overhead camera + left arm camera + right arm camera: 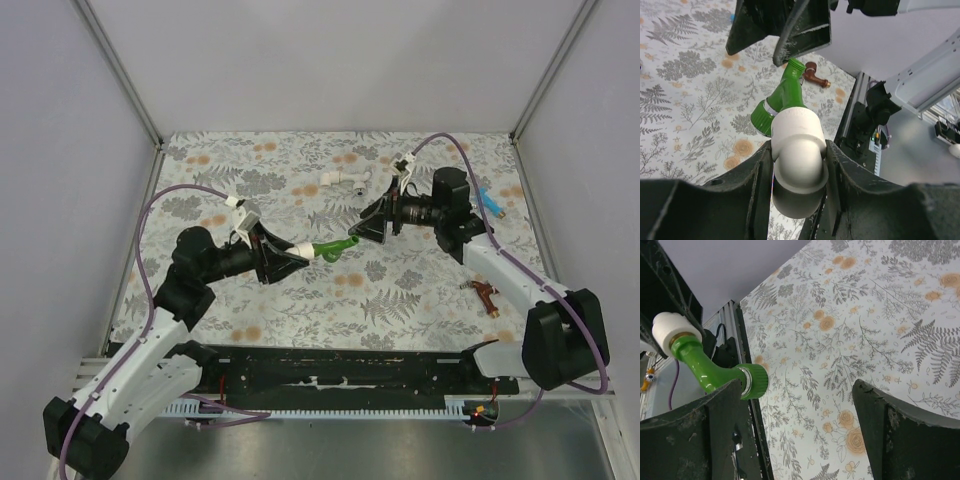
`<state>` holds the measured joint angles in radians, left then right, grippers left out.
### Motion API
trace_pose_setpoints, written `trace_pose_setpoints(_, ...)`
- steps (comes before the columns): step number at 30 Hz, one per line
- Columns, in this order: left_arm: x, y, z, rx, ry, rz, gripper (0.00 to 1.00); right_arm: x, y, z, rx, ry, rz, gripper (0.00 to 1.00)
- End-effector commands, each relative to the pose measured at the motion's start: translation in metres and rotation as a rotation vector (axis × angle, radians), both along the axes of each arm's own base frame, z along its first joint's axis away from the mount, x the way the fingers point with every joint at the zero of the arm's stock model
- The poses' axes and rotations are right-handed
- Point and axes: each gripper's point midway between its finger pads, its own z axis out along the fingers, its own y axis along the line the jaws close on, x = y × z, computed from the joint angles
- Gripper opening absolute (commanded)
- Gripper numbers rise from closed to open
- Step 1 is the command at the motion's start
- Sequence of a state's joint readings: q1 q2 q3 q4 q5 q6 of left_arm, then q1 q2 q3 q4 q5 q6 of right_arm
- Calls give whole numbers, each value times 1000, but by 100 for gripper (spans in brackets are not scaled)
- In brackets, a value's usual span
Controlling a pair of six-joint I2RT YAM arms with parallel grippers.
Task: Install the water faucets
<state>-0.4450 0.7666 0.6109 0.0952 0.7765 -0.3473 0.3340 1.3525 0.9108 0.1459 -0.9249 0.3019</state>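
My left gripper (pixel 298 253) is shut on a short white elbow fitting (pixel 308 250), which fills the gap between its fingers in the left wrist view (pixel 797 150). The bright green faucet (pixel 337 246) sticks out of the elbow toward the right and is held above the table; it also shows in the left wrist view (pixel 784 95). My right gripper (pixel 364 232) is open and empty, right at the faucet's free end. In the right wrist view the green faucet (pixel 715 372) lies beside the left finger (pixel 725 415), not between the jaws.
A reddish-brown faucet (pixel 487 295) lies on the floral table at the right front. A blue faucet (pixel 490 203) lies at the far right behind the right arm. Small white fittings (pixel 338 180) lie at the back middle. Walls close in three sides.
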Motion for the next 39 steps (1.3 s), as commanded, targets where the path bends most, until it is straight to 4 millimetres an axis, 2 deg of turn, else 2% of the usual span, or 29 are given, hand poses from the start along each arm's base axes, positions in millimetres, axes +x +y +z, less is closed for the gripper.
trace_pose_setpoints(1,6,0,42,-152,-78,47,2,-19,-1,51,91,-268,79,98)
trace_pose_setpoints(4,5,-2,50,-197,-72,41,2,-30,-7,60,91,-378,77,98)
trace_pose_setpoints(9,3,-2,66,-242,-93,29,2,-37,-18,62,48,-479,19,96)
trace_pose_setpoints(12,2,-2,69,-244,-93,25,2,-33,-30,60,-16,-491,-62,96)
trace_pose_setpoints(15,1,-3,69,-242,-97,21,2,-17,-47,56,-75,-473,-227,94)
trace_pose_setpoints(18,1,-2,69,-240,-100,22,2,-20,-53,58,-84,-498,-251,95)
trace_pose_setpoints(27,9,1,70,-247,-104,72,2,-55,-33,50,-30,-472,-15,93)
trace_pose_setpoints(31,8,0,73,-256,-103,64,2,-75,-19,63,77,-473,128,90)
trace_pose_setpoints(35,5,-3,78,-282,-99,27,2,-81,0,72,193,-466,169,89)
trace_pose_setpoints(39,-1,-5,86,-308,-110,-12,2,-83,24,72,222,-467,209,89)
